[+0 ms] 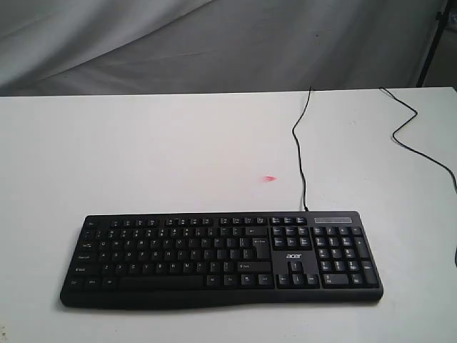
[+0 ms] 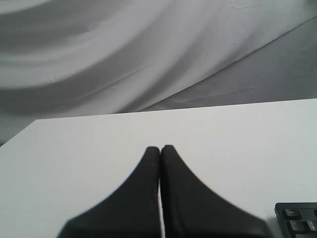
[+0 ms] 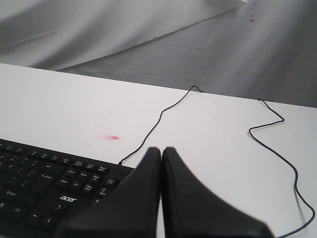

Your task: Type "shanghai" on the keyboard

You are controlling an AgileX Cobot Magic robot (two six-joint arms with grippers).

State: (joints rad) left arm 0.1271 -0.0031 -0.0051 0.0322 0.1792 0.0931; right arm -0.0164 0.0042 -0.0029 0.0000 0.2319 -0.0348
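Note:
The black keyboard with a white acer logo lies near the front edge of the white table, number pad to the right. Neither gripper appears in the exterior view. In the left wrist view my left gripper is shut with nothing held, above bare table, and only a corner of the keyboard shows beside it. In the right wrist view my right gripper is shut and empty, hovering over the number-pad end of the keyboard.
The keyboard's thin black cable runs back across the table to the far edge. A second black cable loops along the right side. A small red mark lies on the table behind the keyboard. Grey cloth hangs behind.

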